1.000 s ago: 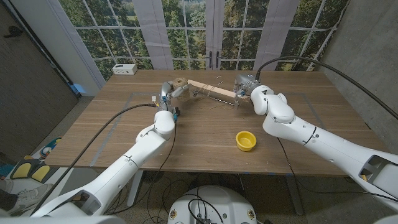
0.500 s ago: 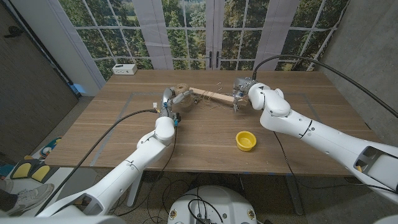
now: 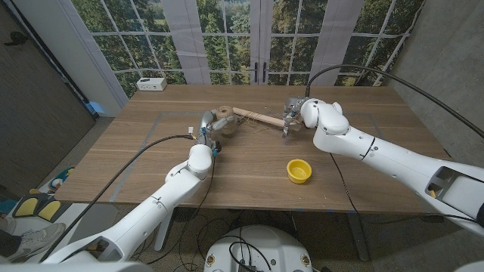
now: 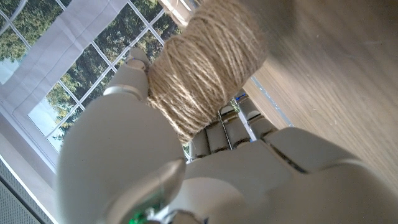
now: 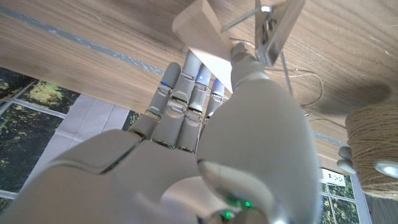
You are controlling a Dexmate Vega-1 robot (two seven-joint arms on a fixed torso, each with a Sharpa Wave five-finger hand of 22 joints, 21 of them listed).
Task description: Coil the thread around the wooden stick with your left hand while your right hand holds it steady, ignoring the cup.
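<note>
On my left, the left hand (image 3: 209, 123) holds the spool of thread (image 3: 224, 113), its fingers (image 4: 227, 129) wrapped around the twine. From the spool the wooden stick (image 3: 259, 116) runs across the table (image 3: 151, 162) to my right hand (image 3: 293, 113), which pinches its end. The yellow cup (image 3: 299, 170) sits nearer me.

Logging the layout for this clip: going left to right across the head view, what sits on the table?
White box → left hand → spool of thread → wooden stick → right hand; yellow cup nearer.
</note>
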